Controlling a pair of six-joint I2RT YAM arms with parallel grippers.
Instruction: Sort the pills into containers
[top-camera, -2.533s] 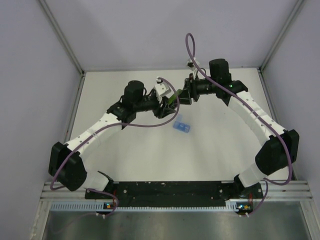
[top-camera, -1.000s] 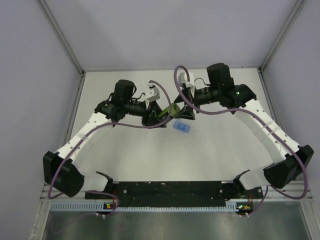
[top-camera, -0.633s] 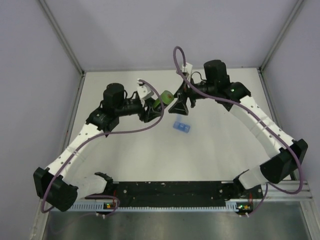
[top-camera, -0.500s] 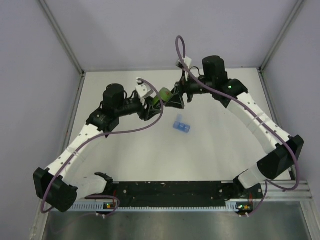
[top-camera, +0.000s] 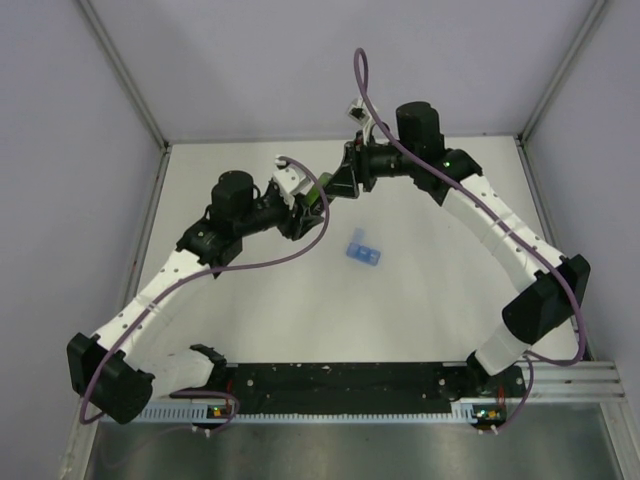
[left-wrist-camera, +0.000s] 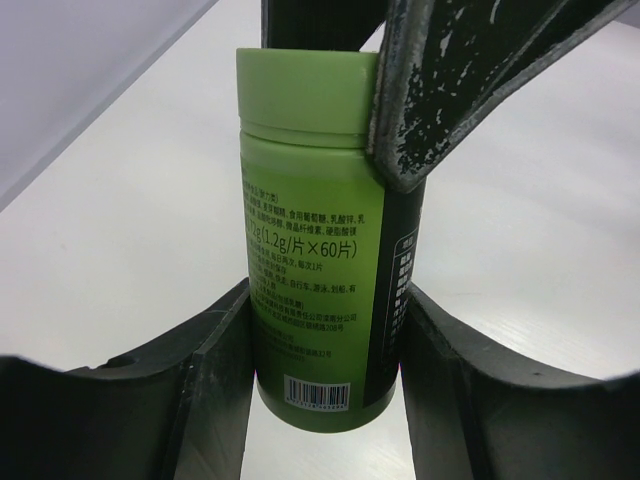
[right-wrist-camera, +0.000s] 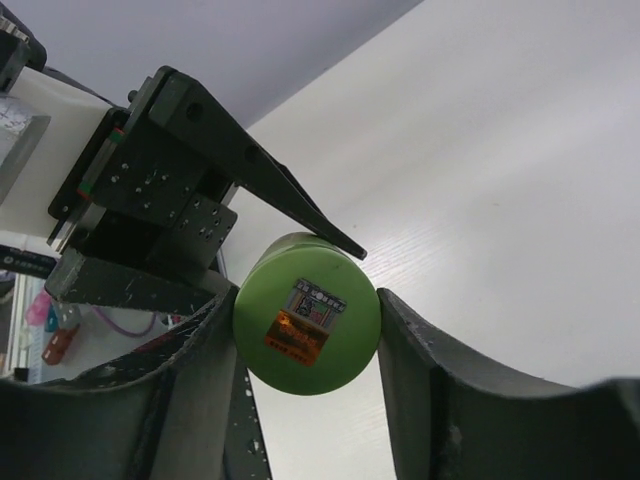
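A green pill bottle (left-wrist-camera: 320, 230) with a green cap (right-wrist-camera: 300, 355) is held in the air between both grippers, over the far middle of the table (top-camera: 430, 300). My left gripper (left-wrist-camera: 327, 300) is shut on the bottle's body, near its base. My right gripper (right-wrist-camera: 307, 318) is shut on the cap, and its fingers (left-wrist-camera: 440, 90) show around the cap in the left wrist view. In the top view the bottle (top-camera: 319, 195) lies between the left gripper (top-camera: 306, 204) and the right gripper (top-camera: 336, 187). The small translucent blue pill box (top-camera: 363, 252) lies on the table just in front of them. No loose pills show.
Grey walls enclose the table on the left, the back and the right. Purple cables loop off both wrists. The black base rail (top-camera: 340, 385) with both arm mounts runs along the near edge.
Both arms have carried the bottle a little up and to the left. The right gripper, apart from the cap 0.6 s ago, now grips it. The pill box has not moved.
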